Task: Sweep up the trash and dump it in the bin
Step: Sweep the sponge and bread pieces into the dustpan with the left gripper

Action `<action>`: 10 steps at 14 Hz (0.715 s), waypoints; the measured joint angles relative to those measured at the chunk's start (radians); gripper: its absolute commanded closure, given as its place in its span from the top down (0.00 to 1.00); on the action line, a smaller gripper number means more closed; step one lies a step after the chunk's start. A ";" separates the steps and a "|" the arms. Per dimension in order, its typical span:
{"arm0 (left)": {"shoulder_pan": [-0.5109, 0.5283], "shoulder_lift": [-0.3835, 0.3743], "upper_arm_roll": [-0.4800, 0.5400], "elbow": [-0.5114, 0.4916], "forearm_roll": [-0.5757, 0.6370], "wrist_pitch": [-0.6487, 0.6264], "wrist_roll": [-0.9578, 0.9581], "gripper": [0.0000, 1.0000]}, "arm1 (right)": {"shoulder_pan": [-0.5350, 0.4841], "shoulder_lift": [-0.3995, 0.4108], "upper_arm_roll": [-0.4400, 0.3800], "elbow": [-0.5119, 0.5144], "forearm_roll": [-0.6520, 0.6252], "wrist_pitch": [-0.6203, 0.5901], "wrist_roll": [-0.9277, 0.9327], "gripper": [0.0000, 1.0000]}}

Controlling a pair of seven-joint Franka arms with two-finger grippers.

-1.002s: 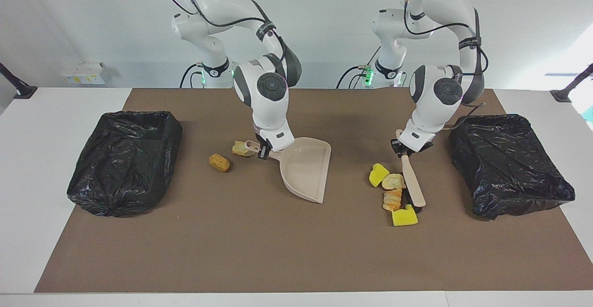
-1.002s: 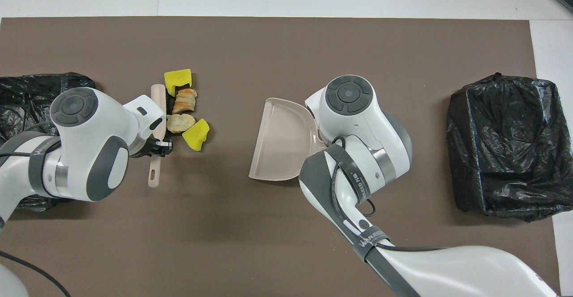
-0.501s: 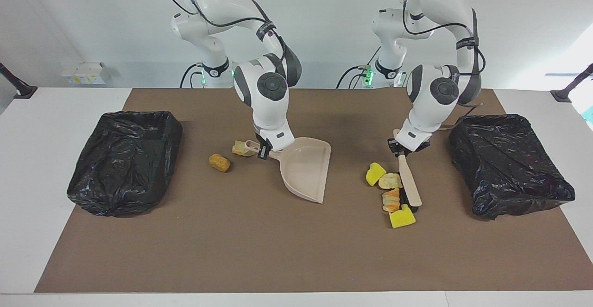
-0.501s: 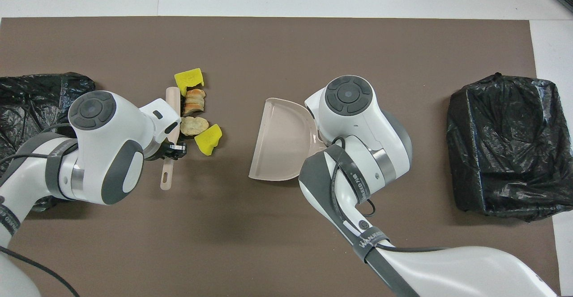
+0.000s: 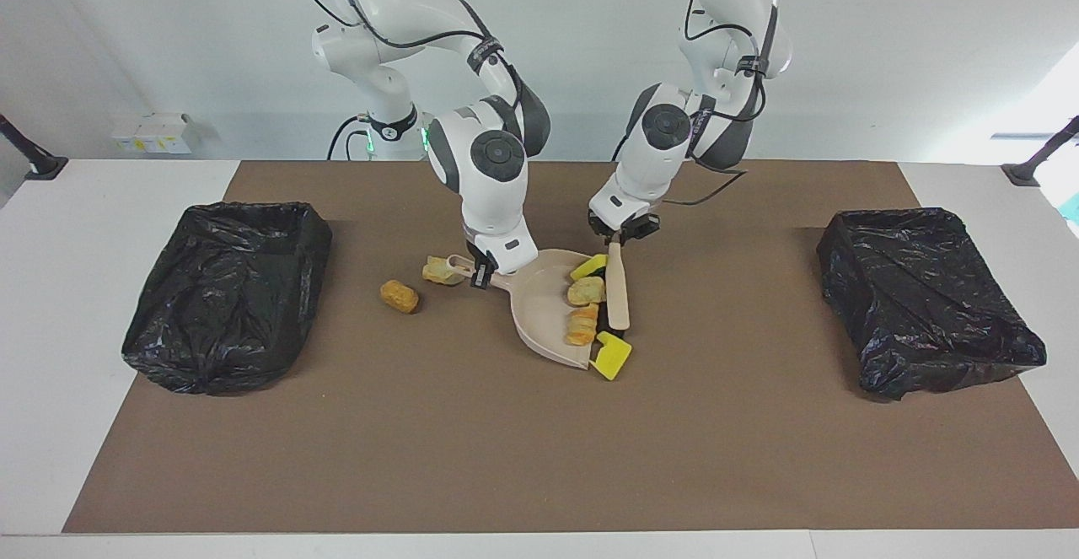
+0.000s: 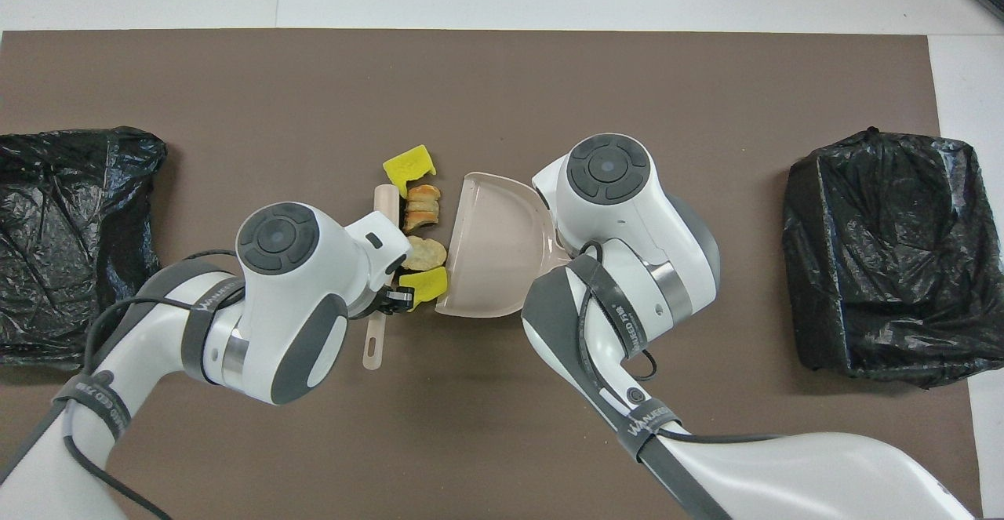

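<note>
Two black bins (image 5: pixel 228 293) (image 5: pixel 923 298) are sitting at opposite ends of the counter (image 5: pixel 472 441). Right arm is hiding its end effector (image 5: pixel 482 276) overhead; facing view is showing it clamping the dustpan (image 5: pixel 548 310) handle. Left end effector (image 5: pixel 621 233) is gripping the brush (image 5: pixel 619 293); bristles hard to see. Trash (image 5: pixel 584 290) is lying at the pan's mouth. Only facing view is showing two scraps (image 5: pixel 399 296) beside the handle.

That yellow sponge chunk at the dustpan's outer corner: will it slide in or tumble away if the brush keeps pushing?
The yellow sponge chunk looks light and soft, so it may tumble. It sits at the beige plastic dustpan lip's corner, so it could slip past. The wooden-handled brush barely backs it.
</note>
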 measured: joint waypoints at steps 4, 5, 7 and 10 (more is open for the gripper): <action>-0.036 -0.017 0.001 0.008 -0.031 0.000 -0.115 0.00 | 0.001 0.000 0.000 -0.001 -0.001 0.000 0.000 0.00; -0.036 -0.022 0.005 0.014 -0.044 0.000 -0.120 0.00 | 0.001 0.000 0.000 -0.001 -0.001 0.000 0.000 0.00; -0.028 -0.048 0.016 0.029 -0.074 -0.024 -0.120 0.00 | 0.001 0.000 0.000 -0.001 -0.001 0.000 0.000 0.00; 0.006 -0.081 0.031 0.043 -0.050 -0.038 -0.085 0.00 | 0.001 0.000 0.000 -0.001 -0.001 0.000 0.000 0.00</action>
